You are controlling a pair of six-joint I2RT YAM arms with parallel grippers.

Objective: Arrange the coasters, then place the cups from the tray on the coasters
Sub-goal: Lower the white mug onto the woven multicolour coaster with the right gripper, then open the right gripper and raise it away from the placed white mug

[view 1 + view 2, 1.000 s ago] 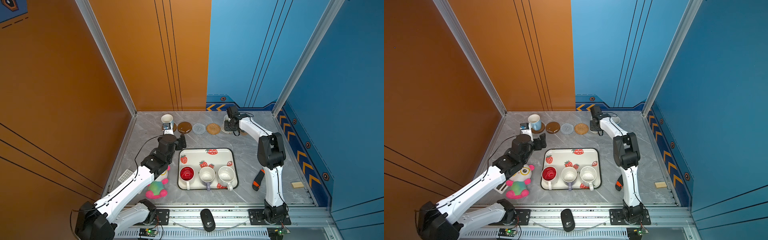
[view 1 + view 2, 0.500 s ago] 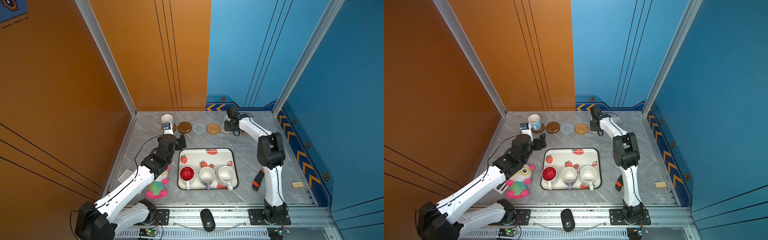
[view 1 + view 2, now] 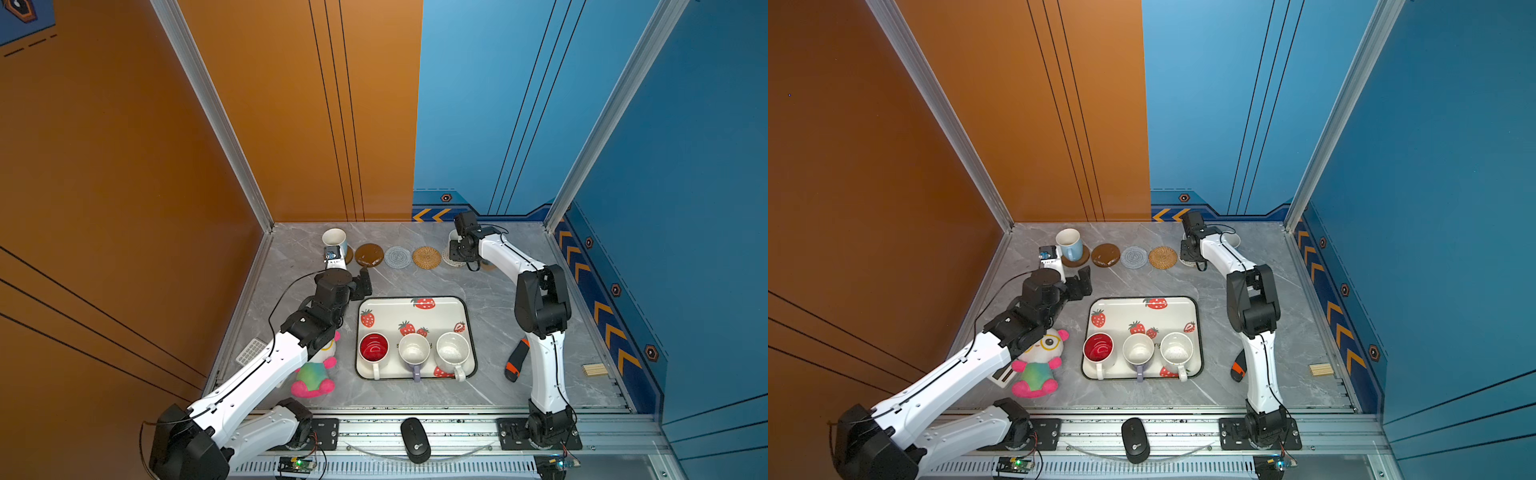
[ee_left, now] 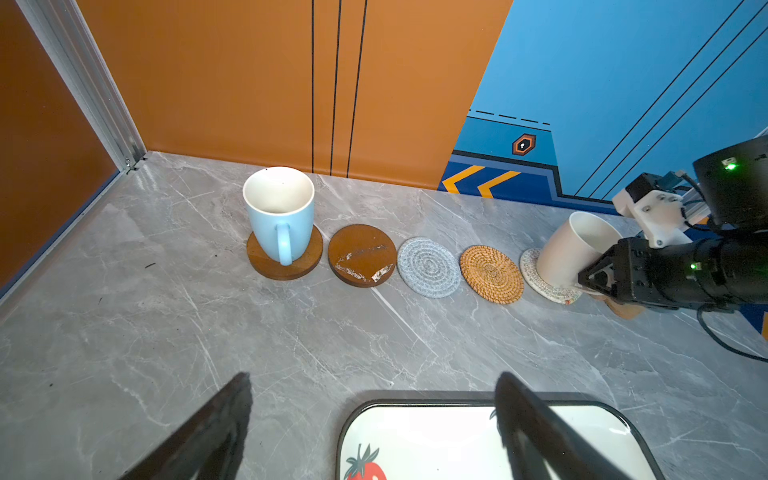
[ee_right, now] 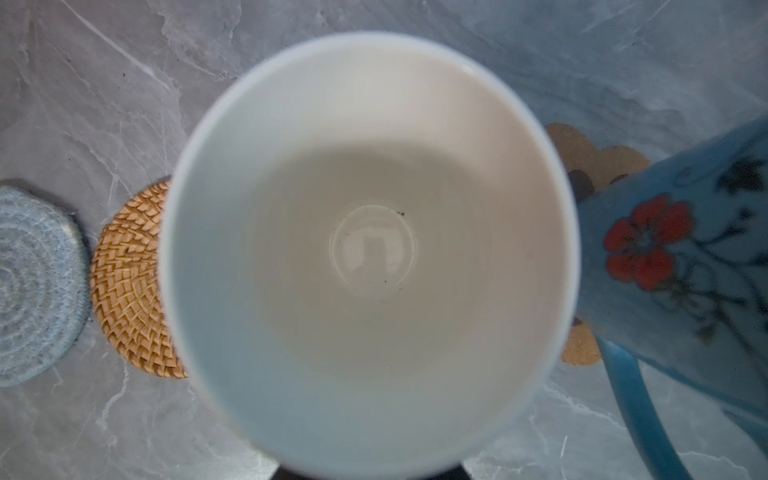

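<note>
I count six coasters [image 4: 428, 268] in a row along the counter's [image 4: 166, 332] far edge and six cups [image 3: 412, 351]: three in the tray [image 3: 415, 298], three at the row. The white cup [image 4: 569, 249] stands on the whitish coaster [image 4: 540, 284], at the right pincer [image 4: 598, 278]. I cannot tell whether that pincer grips it. The right arm reaches far forward. The left pincer [image 4: 374, 378] is spread, empty, beside the tray's far edge.

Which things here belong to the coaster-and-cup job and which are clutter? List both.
Job: tray; red-inside cup, lavender cup, speckled white cup on it; coaster row; light blue cup, plain white cup, floral blue cup at the row.
Lying about: plush toy, computer mouse, orange-black tool, wooden sticks, white keypad.
</note>
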